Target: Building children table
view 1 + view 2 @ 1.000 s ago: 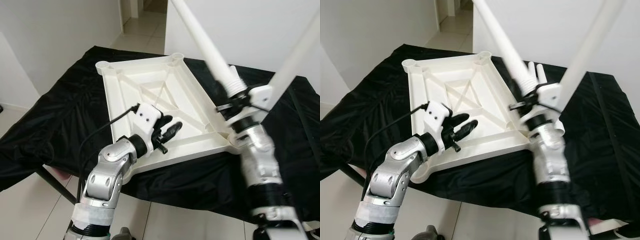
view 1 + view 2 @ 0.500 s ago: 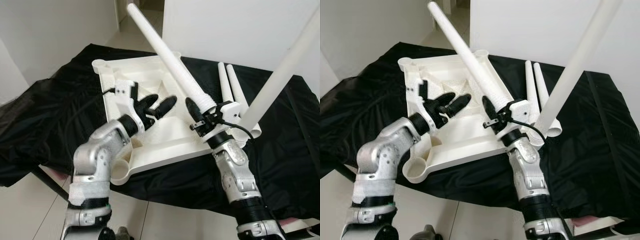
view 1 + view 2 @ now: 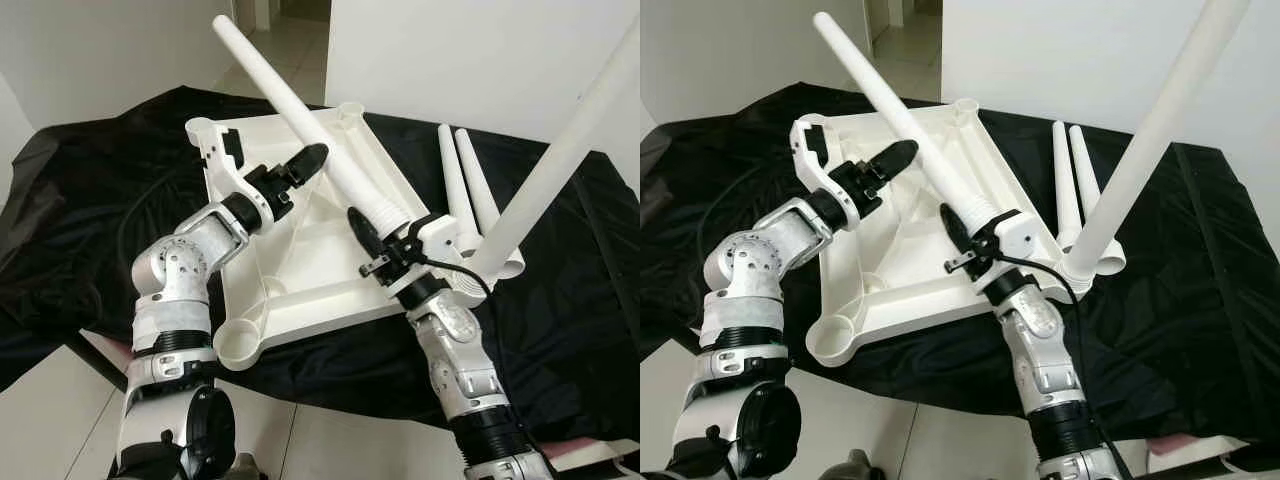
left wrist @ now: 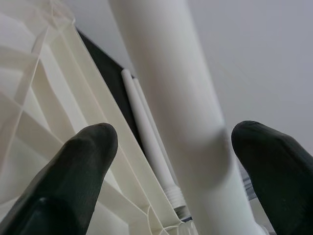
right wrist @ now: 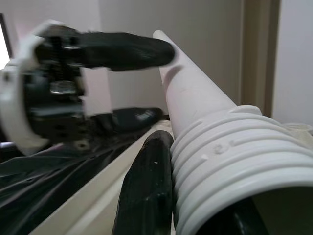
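Observation:
The white table top point(image 3: 330, 290) lies upside down on a black-draped table. One white leg point(image 3: 570, 150) stands fixed in its right corner. My right gripper point(image 3: 377, 233) is shut on the ribbed end point(image 5: 230, 147) of a second leg point(image 3: 290, 95), which slants up and to the left over the top. My left gripper point(image 3: 308, 160) is open at that leg's middle, with one black finger point(image 4: 83, 161) on each side of the shaft point(image 4: 171, 98). I cannot tell whether the fingers touch it.
Two loose legs point(image 3: 455, 175) lie side by side on the black cloth point(image 3: 560, 300) behind the right corner. An open round socket point(image 3: 240, 343) sits at the near left corner, and others point(image 3: 203, 128) at the far corners. White walls and a tiled floor surround the table.
My left arm has risen from the table top and its open fingers now straddle the held leg. My right gripper has swung the leg lower and to the left.

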Motion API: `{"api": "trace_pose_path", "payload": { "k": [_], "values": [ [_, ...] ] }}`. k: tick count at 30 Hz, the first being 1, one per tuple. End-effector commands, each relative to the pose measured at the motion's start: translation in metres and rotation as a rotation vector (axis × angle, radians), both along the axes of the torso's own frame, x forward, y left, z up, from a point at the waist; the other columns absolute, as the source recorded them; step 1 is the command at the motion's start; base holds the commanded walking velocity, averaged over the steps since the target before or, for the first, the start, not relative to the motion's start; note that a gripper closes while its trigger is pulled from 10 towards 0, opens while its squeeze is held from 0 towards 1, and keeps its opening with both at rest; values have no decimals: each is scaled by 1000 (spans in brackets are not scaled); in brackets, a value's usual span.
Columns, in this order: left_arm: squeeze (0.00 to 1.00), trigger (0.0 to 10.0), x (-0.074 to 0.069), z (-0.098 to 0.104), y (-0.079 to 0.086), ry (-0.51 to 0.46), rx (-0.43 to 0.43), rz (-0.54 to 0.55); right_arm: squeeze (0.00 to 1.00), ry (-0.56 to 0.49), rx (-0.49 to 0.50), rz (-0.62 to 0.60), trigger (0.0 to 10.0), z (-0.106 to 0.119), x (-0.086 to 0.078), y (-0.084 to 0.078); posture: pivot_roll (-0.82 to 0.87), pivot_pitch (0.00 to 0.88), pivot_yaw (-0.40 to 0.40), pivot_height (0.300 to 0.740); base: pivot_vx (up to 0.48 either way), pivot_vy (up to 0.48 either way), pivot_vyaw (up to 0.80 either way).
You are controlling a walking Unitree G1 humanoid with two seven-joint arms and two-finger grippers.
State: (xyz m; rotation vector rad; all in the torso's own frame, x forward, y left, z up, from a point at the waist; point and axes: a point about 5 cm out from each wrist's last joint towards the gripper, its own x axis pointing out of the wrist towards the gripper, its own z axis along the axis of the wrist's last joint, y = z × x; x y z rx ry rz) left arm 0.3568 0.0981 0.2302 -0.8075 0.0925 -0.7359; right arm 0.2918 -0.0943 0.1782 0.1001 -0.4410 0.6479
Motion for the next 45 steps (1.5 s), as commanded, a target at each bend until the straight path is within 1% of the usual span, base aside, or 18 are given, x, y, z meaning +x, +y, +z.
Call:
{"api": "trace_pose_path", "payload": {
  "k": [1, 5, 7, 9, 10, 12, 14, 15, 19, 20, 21, 22, 24, 25, 32, 33, 36, 45],
  "values": [
    [0, 10000, 1, -3, -1, 30, -10, -8, 0, -29, 0, 13, 10000, 4, -2, 2, 125, 18, -19, 740, 0, 0, 0],
    [0, 10000, 11, -1, -5, 105, 7, -13, 0, -37, -2, 66, 10000, 5, -7, 13, 127, 18, -21, 740, 0, 0, 0],
    [0, 10000, 14, 2, -4, 113, 5, -9, 0, -36, -2, 76, 10000, 5, -8, 15, 128, 18, -21, 740, 0, 0, 0],
    [0, 10000, 20, 8, 1, 122, 3, 9, 0, -34, -5, 82, 10000, 4, -9, 16, 128, 17, -20, 740, 0, 0, 0],
    [0, 10000, 20, 8, 1, 122, 3, 9, 0, -34, -5, 82, 10000, 4, -9, 16, 128, 17, -20, 740, 0, 0, 0],
    [0, 10000, 26, 19, 9, 117, -2, 26, 0, -30, -15, 84, 10000, 2, -9, 15, 126, 17, -18, 740, 0, 0, 0],
    [0, 10000, 29, 23, 14, 120, -13, 36, 0, -27, -19, 81, 10000, 2, -10, 15, 126, 16, -14, 740, 0, 0, 0],
    [0, 10000, 31, 26, 19, 109, 4, 49, 0, -24, -23, 79, 10000, 1, -10, 14, 123, 13, -7, 740, 0, 0, 0],
    [0, 10000, 34, 29, 25, 123, 23, 68, 0, -21, -28, 67, 10000, -1, -10, 13, 121, 10, -2, 740, 0, 0, 0],
    [0, 4471, 35, 30, 27, 126, 21, 77, 0, -20, -29, 62, 10000, -2, -10, 12, 120, 10, -1, 740, 0, 0, 0],
    [0, 4471, 35, 30, 27, 126, 21, 77, 0, -20, -29, 62, 10000, -2, -10, 12, 120, 10, -1, 740, 0, 0, 0],
    [0, 3804, 36, 34, 29, 121, -21, 67, 0, -19, -31, 55, 10000, -3, -11, 10, 118, 8, 3, 740, 0, 0, 0],
    [0, 3804, 36, 34, 29, 121, -21, 67, 0, -19, -31, 55, 10000, -3, -11, 10, 118, 8, 3, 740, 0, 0, 0],
    [0, 0, 36, 36, 28, 118, -26, 60, 0, -16, -31, 55, 10000, -3, -11, 10, 118, 7, 2, 740, 0, 0, 0],
    [0, 0, 36, 46, 22, 113, -88, 19, 0, -18, -50, 71, 10000, -4, -11, 11, 118, 1, -6, 740, 0, 0, 0],
    [0, 0, 37, 50, 22, 113, -118, 8, 0, -19, -55, 78, 10000, -4, -11, 11, 118, 0, -7, 740, 0, 0, 0],
    [0, 0, 37, 57, 20, 103, -153, -7, 0, -22, -66, 89, 10000, -4, -11, 11, 119, 0, -12, 740, 0, 0, 0],
    [0, 0, 38, 61, 18, 107, -197, -28, 0, -31, -87, 95, 10000, -4, -10, 11, 117, 0, -15, 740, 0, 0, 0]
  ]
}}
